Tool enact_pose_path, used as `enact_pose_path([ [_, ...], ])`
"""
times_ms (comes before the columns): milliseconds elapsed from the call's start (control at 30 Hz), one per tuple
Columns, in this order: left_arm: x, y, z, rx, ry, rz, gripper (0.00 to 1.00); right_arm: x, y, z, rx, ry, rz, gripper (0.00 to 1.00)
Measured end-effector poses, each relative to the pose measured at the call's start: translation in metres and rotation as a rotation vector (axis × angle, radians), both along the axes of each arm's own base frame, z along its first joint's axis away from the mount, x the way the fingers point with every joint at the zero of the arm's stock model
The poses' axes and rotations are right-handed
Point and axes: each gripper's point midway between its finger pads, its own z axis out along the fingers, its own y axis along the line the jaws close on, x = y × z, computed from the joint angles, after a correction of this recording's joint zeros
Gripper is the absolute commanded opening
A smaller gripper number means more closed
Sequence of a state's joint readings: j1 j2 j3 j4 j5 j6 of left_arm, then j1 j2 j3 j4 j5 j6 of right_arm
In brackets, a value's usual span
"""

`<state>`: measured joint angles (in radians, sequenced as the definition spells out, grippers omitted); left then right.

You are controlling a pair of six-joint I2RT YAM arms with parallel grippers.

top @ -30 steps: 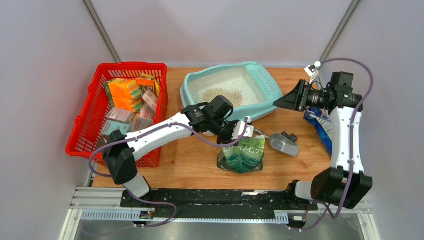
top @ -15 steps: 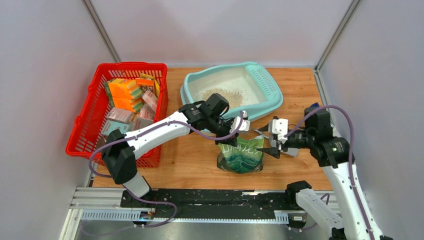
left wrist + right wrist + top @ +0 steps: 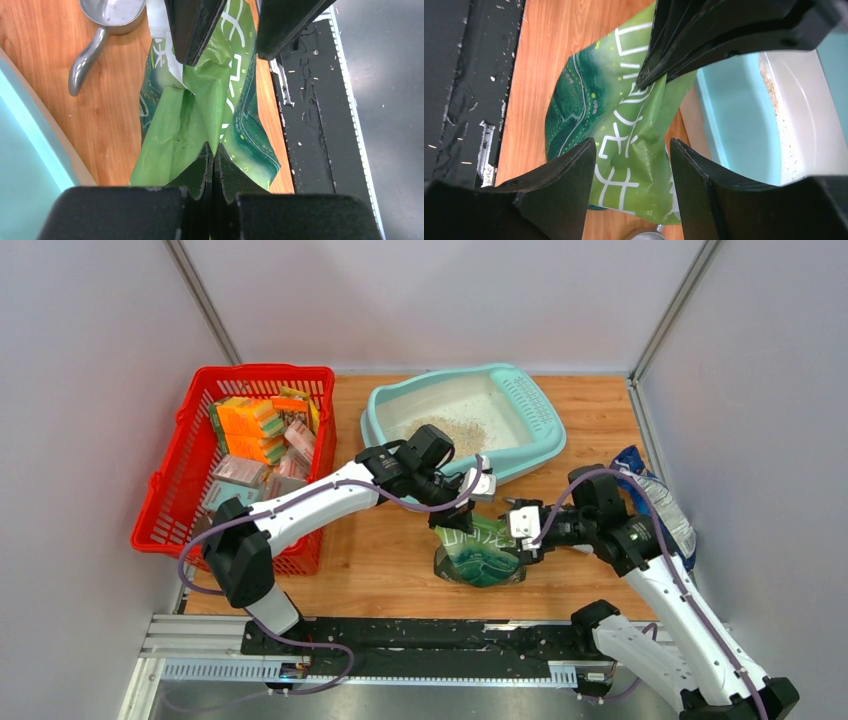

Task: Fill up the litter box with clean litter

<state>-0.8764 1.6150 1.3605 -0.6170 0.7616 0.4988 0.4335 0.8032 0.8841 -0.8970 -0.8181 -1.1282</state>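
The light-teal litter box (image 3: 530,450) stands at the back centre with a small pile of beige clean litter (image 3: 446,430) inside; its wall (image 3: 734,120) and litter (image 3: 775,95) also show in the right wrist view. My left gripper (image 3: 468,502) is shut on the top fold of the green printed bag (image 3: 482,556), which stands in front of the box; the pinch shows in the left wrist view (image 3: 214,156). My right gripper (image 3: 517,532) is open, its fingers (image 3: 569,170) either side of the bag's opposite top edge (image 3: 634,135).
A red mesh basket (image 3: 170,495) full of sponges and boxes stands at the left. A grey metal scoop (image 3: 95,42) lies on the wood beside the bag, between bag and litter box. A blue bag (image 3: 660,502) lies at the right edge. The black rail (image 3: 400,635) runs along the front.
My right arm has swung down from the back right to the green bag, open. My left gripper has kept hold of the bag and stayed in place.
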Motion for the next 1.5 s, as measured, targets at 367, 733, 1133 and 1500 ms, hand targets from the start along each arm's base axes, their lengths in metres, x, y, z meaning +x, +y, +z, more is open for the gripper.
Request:
enact_pose_path([
  [367, 0.004, 0.001, 0.001, -0.006, 0.024, 0.023, 0.0, 0.017, -0.001, -0.02, 0.022, -0.018, -0.115, 0.44],
  [733, 0.006, 0.006, -0.001, -0.014, 0.069, 0.047, 0.01, 0.02, 0.0, -0.025, 0.053, 0.106, -0.215, 0.1],
  [1133, 0.005, 0.035, 0.006, -0.019, 0.009, 0.083, 0.26, 0.023, 0.007, -0.029, 0.108, 0.335, -0.344, 0.01],
  [1500, 0.005, 0.052, 0.0, -0.005, -0.059, 0.075, 0.0, 0.023, 0.014, -0.029, 0.098, 0.43, -0.339, 0.0],
])
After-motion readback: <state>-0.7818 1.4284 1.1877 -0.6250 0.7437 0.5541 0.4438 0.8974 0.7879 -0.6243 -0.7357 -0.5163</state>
